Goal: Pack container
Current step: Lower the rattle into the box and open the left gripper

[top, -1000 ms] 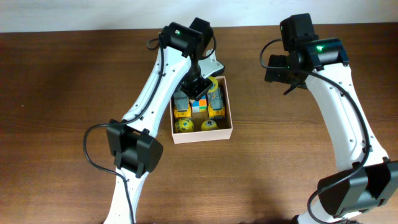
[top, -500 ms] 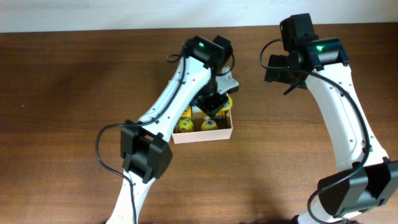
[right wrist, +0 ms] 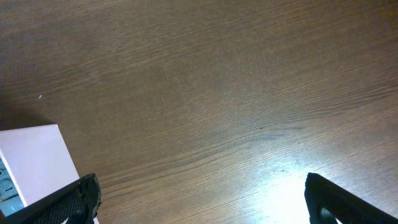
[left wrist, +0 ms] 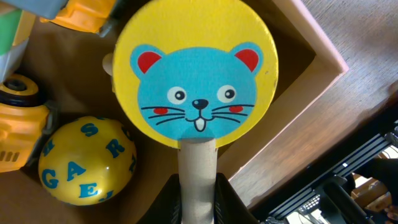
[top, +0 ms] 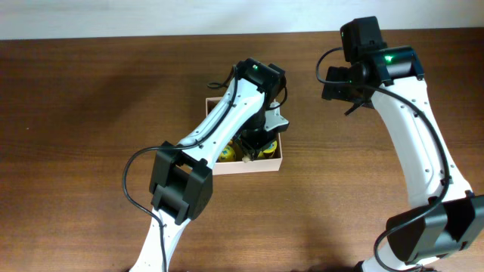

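Over the container [top: 249,167], mid-table, the left gripper [left wrist: 198,198] has swung toward the near corner since a second ago, clamped on the handle of a mouse-face paddle [left wrist: 196,71] beside a lettered ball [left wrist: 87,163]. Packing looks nearly done: several toys lie inside and only this release seems left. The right gripper [right wrist: 199,202] hangs wide open over the table [right wrist: 217,93], well apart.

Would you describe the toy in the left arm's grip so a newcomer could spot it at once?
On the brown table sits the square cardboard container, with the left pincer over it. It grips a paddle by its plain wooden handle: the only flat disc there, yellow with a blue mouse-like face, unlike the round lettered ball beside it.
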`<state>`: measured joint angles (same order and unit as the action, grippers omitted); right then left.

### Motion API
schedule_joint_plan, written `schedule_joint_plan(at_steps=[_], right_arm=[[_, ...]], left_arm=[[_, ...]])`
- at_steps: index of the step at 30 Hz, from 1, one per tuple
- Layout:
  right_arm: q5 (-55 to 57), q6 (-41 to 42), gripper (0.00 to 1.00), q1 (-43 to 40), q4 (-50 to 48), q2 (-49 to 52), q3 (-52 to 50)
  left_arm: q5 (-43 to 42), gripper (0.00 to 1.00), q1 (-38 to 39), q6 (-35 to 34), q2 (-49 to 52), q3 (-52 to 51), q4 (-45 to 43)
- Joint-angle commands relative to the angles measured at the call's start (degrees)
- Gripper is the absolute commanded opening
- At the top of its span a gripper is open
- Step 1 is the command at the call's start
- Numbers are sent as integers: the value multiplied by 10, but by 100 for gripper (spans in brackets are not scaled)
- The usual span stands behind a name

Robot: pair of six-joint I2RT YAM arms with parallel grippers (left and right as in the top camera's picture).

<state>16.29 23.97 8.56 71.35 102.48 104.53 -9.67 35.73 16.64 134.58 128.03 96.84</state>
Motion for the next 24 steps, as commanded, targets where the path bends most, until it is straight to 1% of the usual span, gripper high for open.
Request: schedule_joint_plan(at_steps=[1,2,3,4,6,8,13,17,21,24], right_arm=[[7,3,99,-3,0,3,-1],[7,3,99,-3,0,3,-1],[7,3,99,-3,0,3,-1],[7,3,99,-3,0,3,-1],[7,3,99,-3,0,3,-1],[7,3,99,-3,0,3,-1],[7,3,99,-3,0,3,-1],[7,3,99,-3,0,3,-1],[7,3,99,-3,0,3,-1],[7,3,99,-3,0,3,-1]], left_arm=[[9,13,-1,-5,3,-15,-1],[9,18,-1,-5,3,-15,-1],[9,31,-1,-5,3,-15,-1],[9,42,-1,-5,3,-15,-1],[9,51,-1,-4,3,-15,-1],[9,54,-2,-3,3,-15,-2],[12,54,-2,10,3,-14,-4],[36,54,-2,10,3,-8,-3],[37,53,-5,10,3,12,-1],[37,52,-12,10,3,51,-1]])
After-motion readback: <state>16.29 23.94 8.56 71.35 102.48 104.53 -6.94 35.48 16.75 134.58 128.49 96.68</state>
